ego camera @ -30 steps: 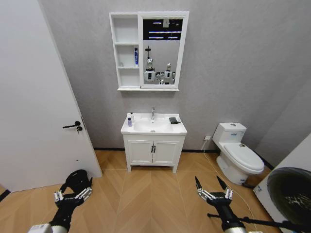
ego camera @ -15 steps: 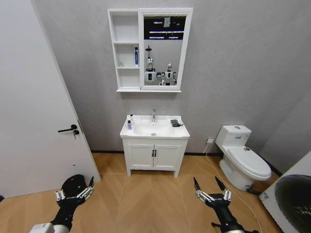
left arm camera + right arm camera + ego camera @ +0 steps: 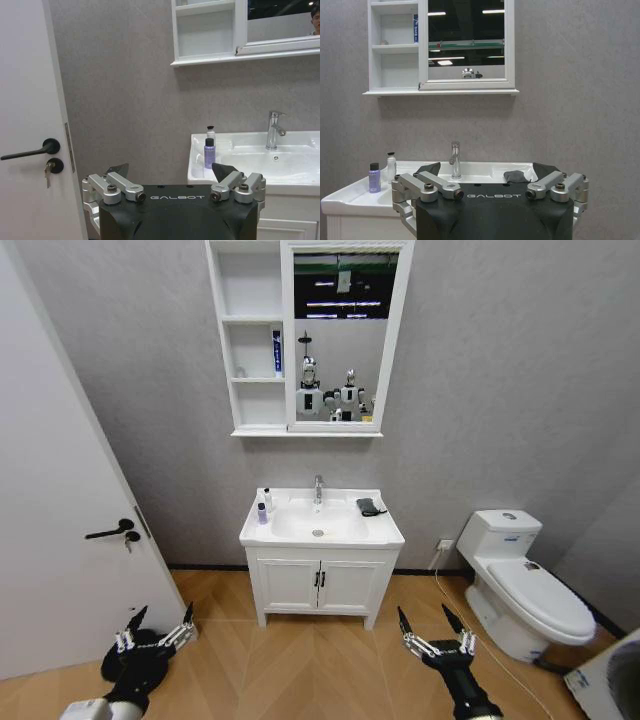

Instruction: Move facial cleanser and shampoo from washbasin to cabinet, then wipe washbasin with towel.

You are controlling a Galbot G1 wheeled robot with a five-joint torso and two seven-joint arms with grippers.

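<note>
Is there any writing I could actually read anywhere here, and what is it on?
"GALBOT": on the black body of the left gripper, in the left wrist view.
"GALBOT": on the black body of the right gripper, in the right wrist view.
Blue-and-white tube on the cabinet shelf: print too small to read.
Purple bottle and white bottle on the washbasin: no readable label.

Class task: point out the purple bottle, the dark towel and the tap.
purple bottle (image 3: 209,154), left wrist view, on its body.
dark towel (image 3: 369,506), head view, on its middle, lying on the washbasin top.
tap (image 3: 454,159), right wrist view, on its upright stem.
</note>
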